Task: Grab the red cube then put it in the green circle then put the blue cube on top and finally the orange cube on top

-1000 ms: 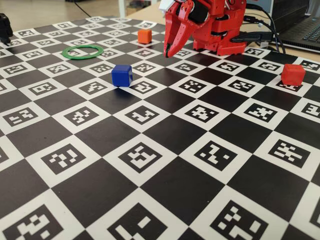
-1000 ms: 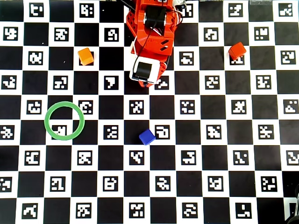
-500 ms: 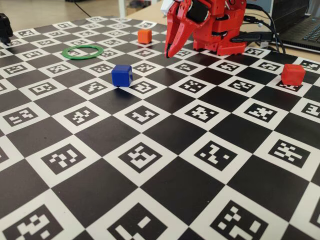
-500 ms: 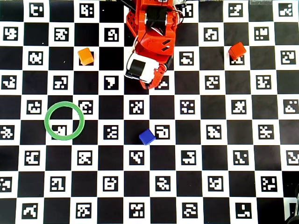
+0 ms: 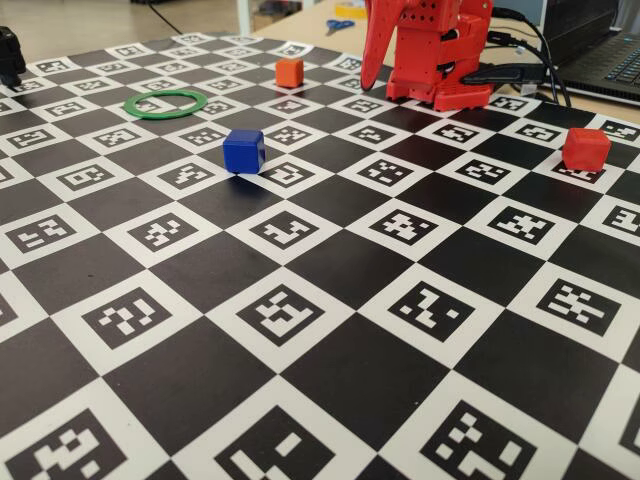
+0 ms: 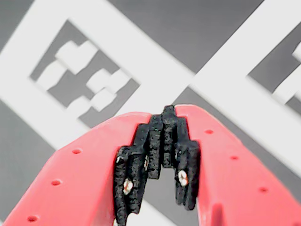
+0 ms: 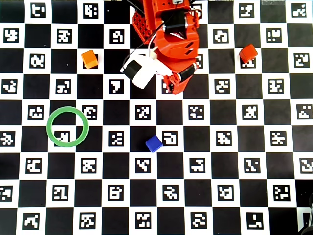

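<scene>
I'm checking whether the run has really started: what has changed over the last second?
Only the arm moved: in the overhead view the gripper swung to the right, towards the red cube's side, and in the fixed view its tip has moved right and up. It stays shut and empty. Red cube, blue cube, orange cube and green circle have not shifted.

Three cubes lay on the counter (image 7: 293,147): one red cube (image 7: 248,53), one blue cube (image 7: 153,143) and one orange cube (image 7: 89,58); there was one green circle (image 7: 50,121) and one red arm (image 7: 171,39) at the far edge
</scene>
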Motion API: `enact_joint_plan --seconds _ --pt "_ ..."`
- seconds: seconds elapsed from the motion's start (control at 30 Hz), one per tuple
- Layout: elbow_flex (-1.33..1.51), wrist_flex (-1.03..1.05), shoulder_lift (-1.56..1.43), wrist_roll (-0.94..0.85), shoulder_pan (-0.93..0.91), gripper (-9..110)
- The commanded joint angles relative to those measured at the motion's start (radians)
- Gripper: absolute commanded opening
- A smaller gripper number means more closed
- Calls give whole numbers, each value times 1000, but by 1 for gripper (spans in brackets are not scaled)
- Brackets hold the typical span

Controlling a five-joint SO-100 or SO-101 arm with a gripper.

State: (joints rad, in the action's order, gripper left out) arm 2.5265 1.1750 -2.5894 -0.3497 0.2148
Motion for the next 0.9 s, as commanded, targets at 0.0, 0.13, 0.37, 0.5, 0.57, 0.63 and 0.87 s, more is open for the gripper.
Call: enact_joint_plan --seconds 0.0,0.13,0.37,0.5,0.57,0.63,0.87 --pt "-272 67 124 161 54 -5" --pt "-364 106 193 275 124 3" --pt "-517 189 365 492 222 13" --pt "-583 222 436 601 252 21" --pt "-598 227 460 641 264 25" --pt "-598 227 480 673 278 32" --pt "-620 227 601 732 371 46"
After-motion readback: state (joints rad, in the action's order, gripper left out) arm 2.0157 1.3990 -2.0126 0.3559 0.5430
